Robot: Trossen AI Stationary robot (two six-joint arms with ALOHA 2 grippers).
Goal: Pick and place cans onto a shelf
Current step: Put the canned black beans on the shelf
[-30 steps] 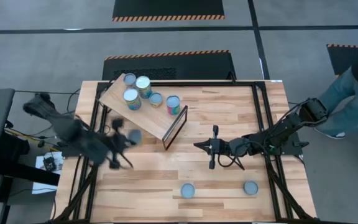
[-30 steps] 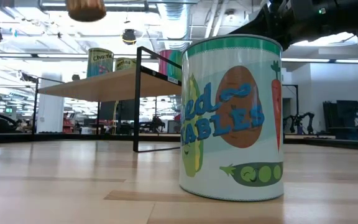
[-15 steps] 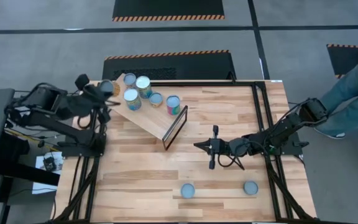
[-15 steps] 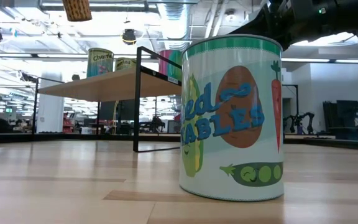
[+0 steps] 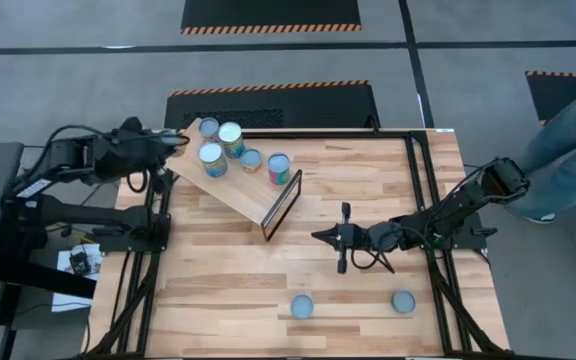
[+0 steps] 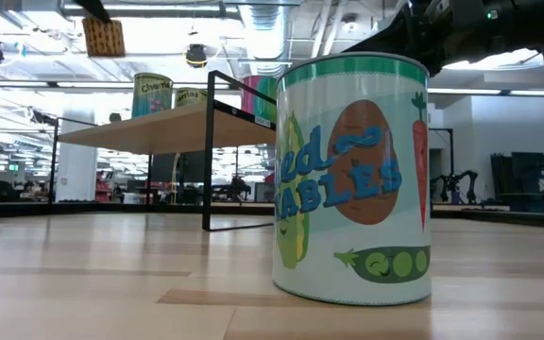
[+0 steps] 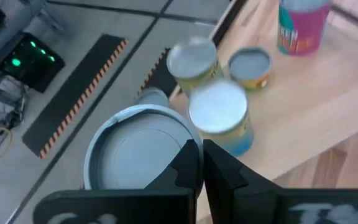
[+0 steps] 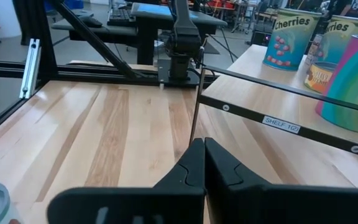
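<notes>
My left gripper point(image 5: 171, 141) is beside the far left corner of the light wood shelf point(image 5: 243, 190) and is shut on a can point(image 7: 138, 155). In the low view this can point(image 6: 102, 36) hangs high above the table. Several cans point(image 5: 231, 135) stand on the shelf top. Two more cans point(image 5: 301, 306) point(image 5: 402, 301) stand on the table near its front edge. My right gripper point(image 5: 343, 238) is shut and empty over the middle of the table, right of the shelf's dark-framed end point(image 5: 281, 212). My left gripper meets the can at the rim of its silvery top point(image 7: 185, 142), coming from above. The fingers point(image 7: 188, 165) hide the exact place of contact. The can hangs below the fingers, lifted clear of the table and the shelf.
A large vegetable-label can point(image 6: 352, 179) stands close in front of the low camera. A black frame rail point(image 5: 413, 180) runs along the table's edges. A person's leg point(image 5: 568, 150) shows beyond the table's right edge. Bare planks lie between the shelf and the front cans.
My left gripper has swung from high over the table at the shelf's near left side, up and toward the far left, to the shelf's far left corner. The can has gone with it, lifted clear. My right arm has kept still.
</notes>
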